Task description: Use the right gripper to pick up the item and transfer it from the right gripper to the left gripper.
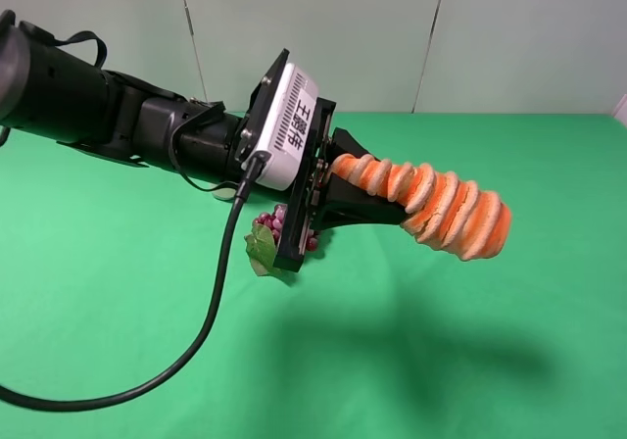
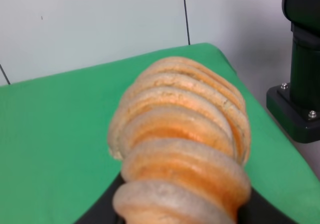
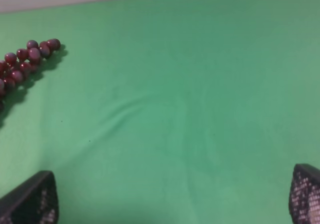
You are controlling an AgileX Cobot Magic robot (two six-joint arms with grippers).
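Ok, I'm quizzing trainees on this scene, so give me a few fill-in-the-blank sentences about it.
The left gripper grips the roll; the right gripper holds ____.
The right gripper's jaws stand ____.
The grapes lie on the ____ cloth.
Missing: nothing; open; green.

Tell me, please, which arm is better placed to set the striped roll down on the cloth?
Left: the left gripper is shut on the roll above the cloth; the right gripper hangs open and empty.
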